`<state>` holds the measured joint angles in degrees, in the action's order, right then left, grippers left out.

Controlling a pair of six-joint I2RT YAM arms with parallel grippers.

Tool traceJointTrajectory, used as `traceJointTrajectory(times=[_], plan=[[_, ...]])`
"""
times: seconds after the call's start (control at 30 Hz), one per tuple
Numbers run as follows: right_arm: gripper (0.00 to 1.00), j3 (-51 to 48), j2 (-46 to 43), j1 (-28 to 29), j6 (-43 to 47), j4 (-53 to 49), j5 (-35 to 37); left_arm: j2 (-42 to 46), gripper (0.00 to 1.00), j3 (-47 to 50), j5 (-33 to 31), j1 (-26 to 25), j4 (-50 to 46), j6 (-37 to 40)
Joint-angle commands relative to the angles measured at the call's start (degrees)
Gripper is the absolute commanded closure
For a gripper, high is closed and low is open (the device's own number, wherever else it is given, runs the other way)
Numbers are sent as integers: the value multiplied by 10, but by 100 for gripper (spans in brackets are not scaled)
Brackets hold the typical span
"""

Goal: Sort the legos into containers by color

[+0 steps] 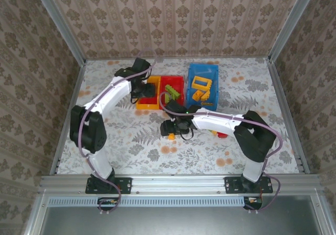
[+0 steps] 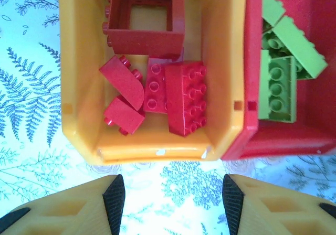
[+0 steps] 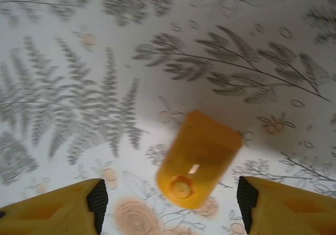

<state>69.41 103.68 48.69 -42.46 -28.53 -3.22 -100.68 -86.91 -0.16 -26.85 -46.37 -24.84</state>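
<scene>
My left gripper [image 2: 173,203] [image 1: 143,91] hangs open and empty at the near end of the orange-yellow bin [image 2: 152,153] [image 1: 147,105]. That bin holds red legos [image 2: 184,96], one of them a hollow frame [image 2: 147,20]. The red bin [image 2: 273,140] [image 1: 171,79] beside it holds lime green legos [image 2: 278,88] [image 1: 171,92]. The blue bin [image 1: 203,69] holds orange-yellow legos [image 1: 201,83]. My right gripper [image 3: 171,199] [image 1: 171,127] stands open low over the table. An orange-yellow lego [image 3: 198,159] [image 1: 171,136] lies between its fingers [image 3: 98,198], touching neither.
A red lego [image 1: 222,135] and a small yellow one [image 1: 214,132] lie on the floral table by the right arm's forearm. Metal rails and papered walls fence the table. Bare table [image 1: 131,146] lies in front of the bins.
</scene>
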Motion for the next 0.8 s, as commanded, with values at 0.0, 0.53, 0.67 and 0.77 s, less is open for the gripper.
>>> traceJointTrajectory(times=[0.0, 0.53, 0.67, 0.77], plan=[[31, 24, 21, 9, -78, -66, 36, 66, 45, 45, 28, -15, 24, -3], [59, 98, 111, 16, -119, -100, 62, 355, 46, 276, 101, -87, 71, -16], [73, 92, 80, 15, -110, -110, 96, 384, 46, 287, 118, -91, 79, -22], [78, 77, 23, 3, -90, -118, 132, 383, 46, 276, 122, -103, 94, -23]])
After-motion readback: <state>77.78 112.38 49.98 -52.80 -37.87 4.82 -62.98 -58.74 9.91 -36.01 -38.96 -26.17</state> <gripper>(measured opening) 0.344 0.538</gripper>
